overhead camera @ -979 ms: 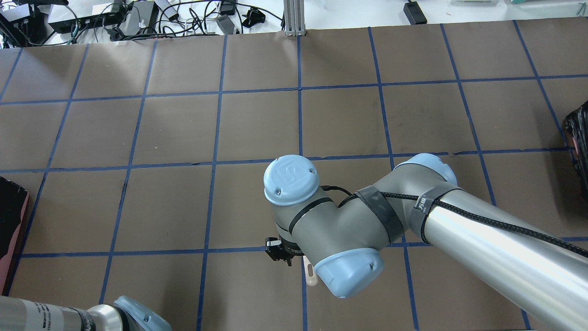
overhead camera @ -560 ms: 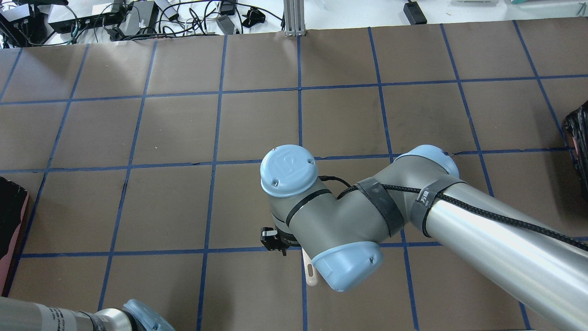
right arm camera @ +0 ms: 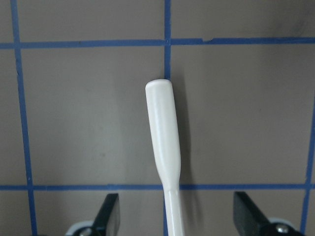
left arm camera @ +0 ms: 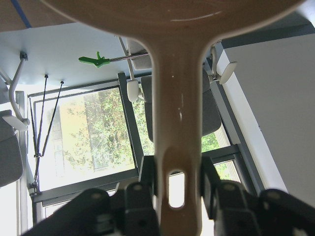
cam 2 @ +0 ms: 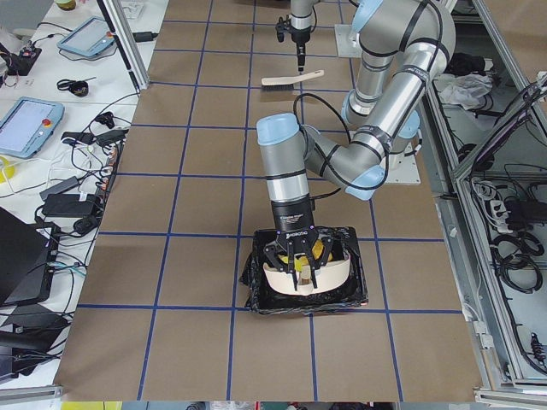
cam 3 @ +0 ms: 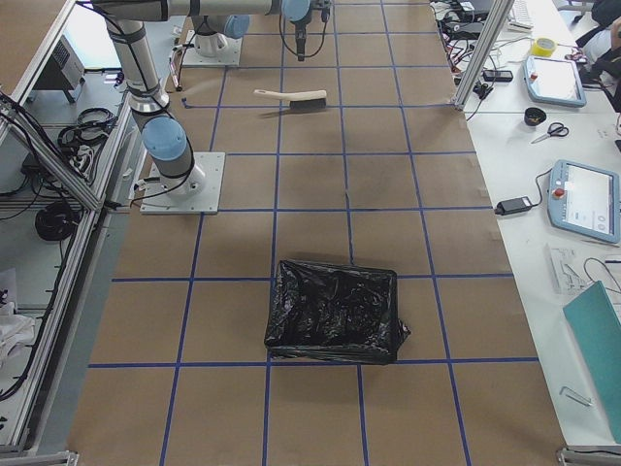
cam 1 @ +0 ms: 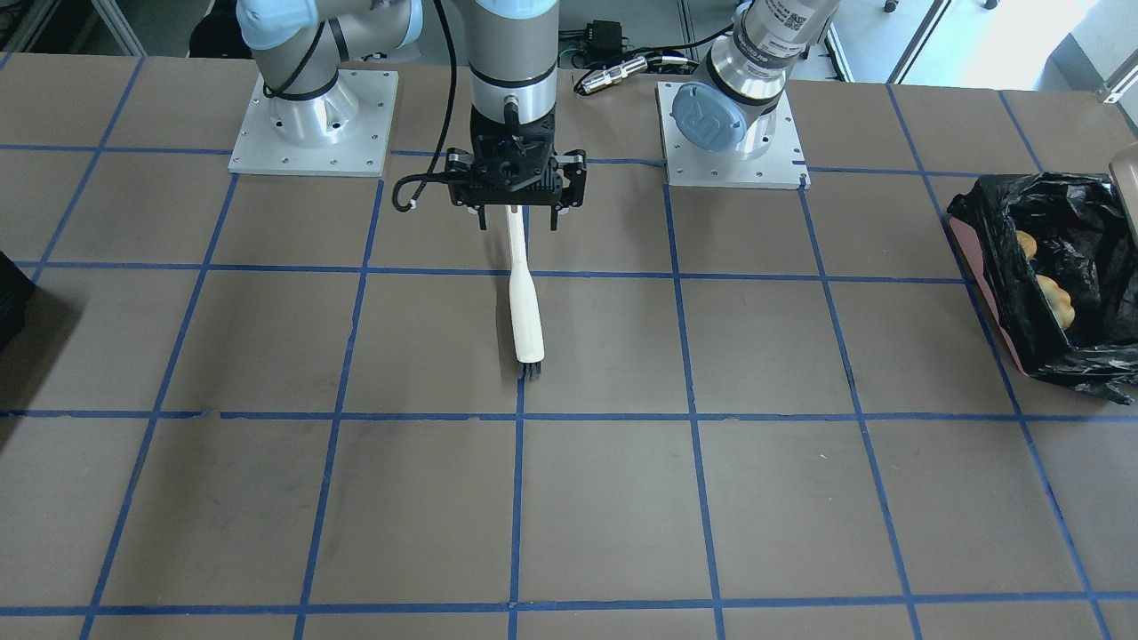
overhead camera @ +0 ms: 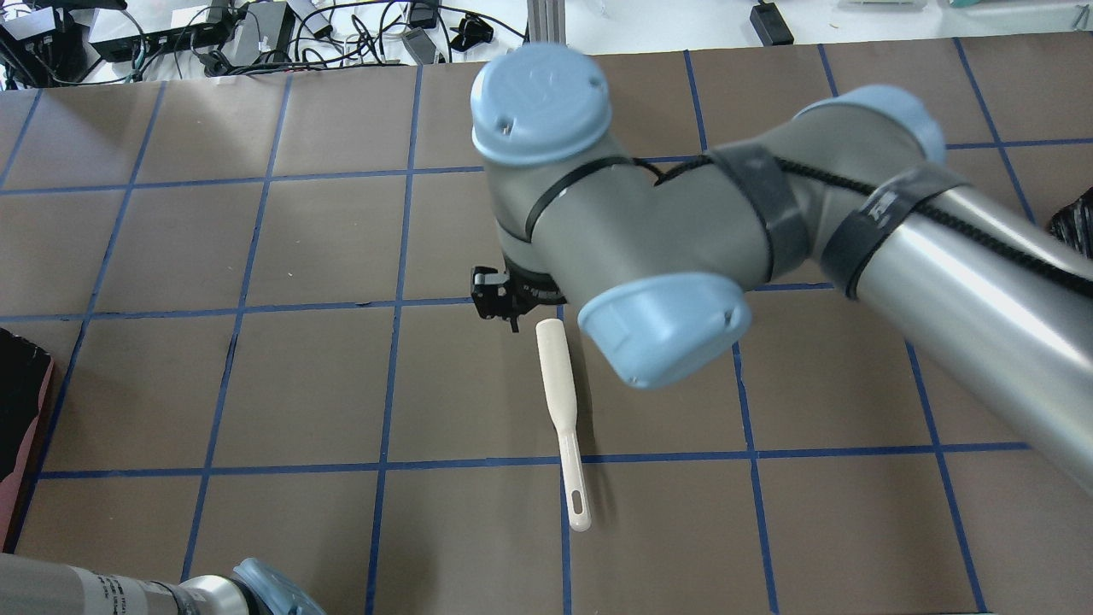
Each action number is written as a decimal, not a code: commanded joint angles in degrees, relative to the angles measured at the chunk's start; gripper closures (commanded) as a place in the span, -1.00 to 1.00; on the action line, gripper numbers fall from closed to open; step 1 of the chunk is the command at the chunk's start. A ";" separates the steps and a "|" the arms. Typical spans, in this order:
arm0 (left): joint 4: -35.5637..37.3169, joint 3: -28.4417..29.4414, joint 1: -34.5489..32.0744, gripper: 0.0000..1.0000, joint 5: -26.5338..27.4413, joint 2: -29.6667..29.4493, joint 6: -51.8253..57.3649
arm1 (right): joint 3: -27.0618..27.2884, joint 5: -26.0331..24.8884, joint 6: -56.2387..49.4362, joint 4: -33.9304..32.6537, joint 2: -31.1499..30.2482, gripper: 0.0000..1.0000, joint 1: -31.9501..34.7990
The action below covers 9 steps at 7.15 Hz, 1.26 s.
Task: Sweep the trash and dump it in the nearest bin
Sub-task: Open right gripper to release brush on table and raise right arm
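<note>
The bin, pinkish-sided with a black bag, stands at the table's end on my left. Two golden-orange scraps lie inside it. A yellow bit shows in the exterior left view between dustpan and bag. My left gripper is shut on the handle of the white dustpan and holds it over the bin. My right gripper is open, its fingers spread wide. It hangs above the thin handle of the white brush, which lies flat on the table.
A second bin with a black bag stands at the table's other end, and its edge shows in the overhead view. The arm bases stand on plates at the robot's side. Cables and boxes lie beyond the far edge.
My right arm has lifted up off the brush, and the whole brush now shows. The brush has stayed where it lay. The left arm has barely moved.
</note>
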 commanded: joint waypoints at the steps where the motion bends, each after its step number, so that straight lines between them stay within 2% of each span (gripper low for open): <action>1: 4.22 -0.85 -1.31 1.00 0.20 0.89 5.89 | -11.50 1.82 -11.69 13.14 -0.15 -0.74 -9.34; 3: 13.36 -2.86 -1.76 1.00 1.08 0.28 9.96 | -11.53 -0.09 -20.23 18.00 -3.56 -0.72 -16.63; 4: 15.49 -3.57 -1.85 1.00 1.17 0.28 10.76 | -11.44 -0.36 -27.84 20.12 -4.98 -0.63 -22.16; 5: 15.68 -3.66 -1.94 1.00 1.17 0.63 10.85 | -10.31 0.33 -28.27 20.48 -6.21 -0.56 -25.08; 6: 16.03 -3.31 -2.55 1.00 0.99 0.64 11.55 | -6.99 0.60 -28.27 19.62 -8.66 -0.49 -25.02; 7: 20.30 -4.01 -5.77 1.00 1.86 1.42 13.64 | -5.57 0.78 -28.45 17.26 -9.81 -0.58 -25.02; 8: 22.08 -4.10 -6.76 1.00 3.09 0.82 14.80 | -5.55 -0.09 -28.19 8.80 -9.65 -0.88 -25.28; 9: 28.28 -5.15 -7.64 1.00 5.97 0.38 14.63 | -5.73 0.33 -28.27 6.97 -9.65 -1.00 -25.72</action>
